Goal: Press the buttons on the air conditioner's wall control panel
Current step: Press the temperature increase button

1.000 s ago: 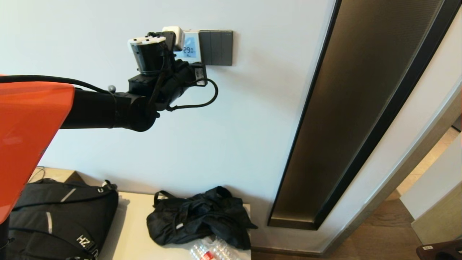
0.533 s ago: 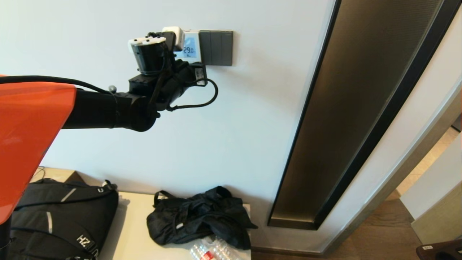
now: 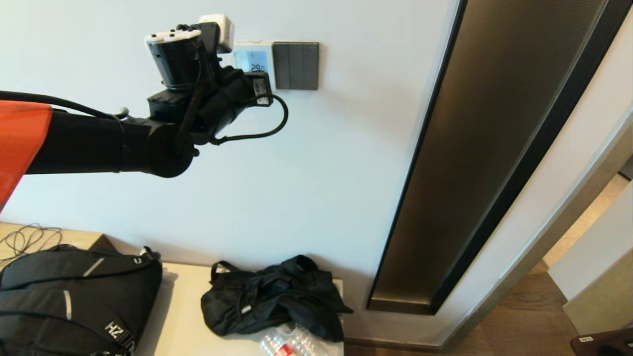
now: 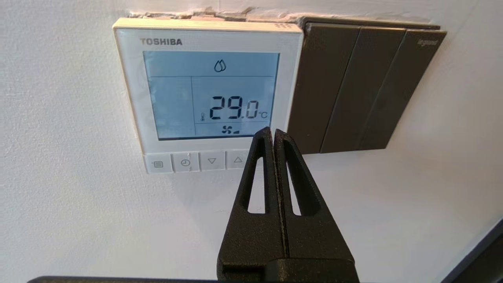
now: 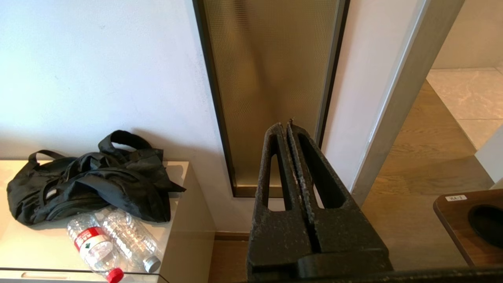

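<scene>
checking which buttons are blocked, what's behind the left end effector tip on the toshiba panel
The shut left end effector covers the right end of the buttons on the wall control panel. Menu, clock, down and up stay visible; anything further right is hidden.

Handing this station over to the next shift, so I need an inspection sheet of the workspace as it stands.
Surface: white wall, chipped plaster above the panel.
Job's things: wall control panel lit, reads 29.0; buttons along its bottom edge.
Clutter: black backpack, black bag, water bottles on a cabinet.
Grippers: left gripper shut, before the panel's lower right corner; right gripper shut, parked low.
Cables: black loop on the left wrist.
Surroundings: grey three-rocker switch plate, glass strip.
</scene>
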Controlling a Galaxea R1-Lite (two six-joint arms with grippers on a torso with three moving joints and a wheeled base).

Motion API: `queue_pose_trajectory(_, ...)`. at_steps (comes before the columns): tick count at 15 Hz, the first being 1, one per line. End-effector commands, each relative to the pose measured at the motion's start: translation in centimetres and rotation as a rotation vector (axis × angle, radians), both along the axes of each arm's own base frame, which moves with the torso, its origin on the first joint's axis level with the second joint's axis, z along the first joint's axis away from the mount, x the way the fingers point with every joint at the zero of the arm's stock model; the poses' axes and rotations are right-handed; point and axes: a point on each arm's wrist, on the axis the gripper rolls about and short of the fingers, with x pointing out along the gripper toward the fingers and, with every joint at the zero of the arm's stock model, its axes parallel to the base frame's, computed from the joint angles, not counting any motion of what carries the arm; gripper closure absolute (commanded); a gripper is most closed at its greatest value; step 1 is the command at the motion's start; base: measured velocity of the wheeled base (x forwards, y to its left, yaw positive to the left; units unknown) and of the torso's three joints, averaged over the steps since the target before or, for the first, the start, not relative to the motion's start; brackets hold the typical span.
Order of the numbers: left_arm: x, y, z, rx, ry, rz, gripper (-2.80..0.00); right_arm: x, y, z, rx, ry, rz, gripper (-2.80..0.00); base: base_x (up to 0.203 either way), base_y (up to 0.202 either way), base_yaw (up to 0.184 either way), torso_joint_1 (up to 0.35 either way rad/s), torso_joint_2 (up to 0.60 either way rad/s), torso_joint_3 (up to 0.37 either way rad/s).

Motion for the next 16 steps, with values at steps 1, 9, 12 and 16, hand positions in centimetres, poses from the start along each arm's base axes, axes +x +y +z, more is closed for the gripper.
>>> queue_pose_trajectory(1,0.1,0.5,-0.1,0.003,0.005,0.013,0.00,0.0,0.0,0.0,0.000,0.001,0.000,0.00,0.000,0.000,0.000,0.000,0.00,0.000)
queue_pose_trajectory(9,1.4,0.1,-2.1,0.025,0.052,0.017,0.00,0.0,0.0,0.0,0.000,0.001,0.000,0.00,0.000,0.000,0.000,0.000,0.00,0.000)
queue_pose_trajectory(12,2.0,0.4,-2.4,0.026,0.056,0.027,0.00,0.0,0.0,0.0,0.000,0.001,0.000,0.00,0.000,0.000,0.000,0.000,0.00,0.000)
queue_pose_trajectory(16,2.2,0.3,-2.5,0.027,0.058,0.028,0.00,0.0,0.0,0.0,0.000,0.001,0.000,0.00,0.000,0.000,0.000,0.000,0.00,0.000)
